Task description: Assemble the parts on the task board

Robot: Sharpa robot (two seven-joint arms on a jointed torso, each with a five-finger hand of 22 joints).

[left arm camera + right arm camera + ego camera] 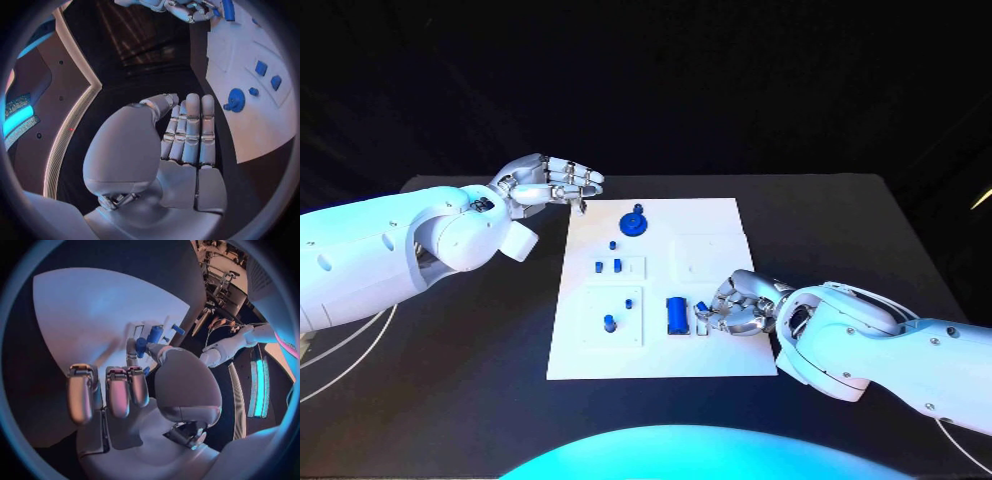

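the job looks only partly done: several small blue parts [616,266] already stand in the white board [711,225], the right hand [737,305] pinches a small blue piece beside the upright blue block [676,315], and the left hand [550,182] hovers curled, holding nothing.

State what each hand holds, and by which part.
Left hand, off the task board's far left corner, holds nothing; fingers curled. Right hand pinches a small blue part between its fingers.

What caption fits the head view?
Right hand pinches a blue part on the task board; left hand hovers curled.
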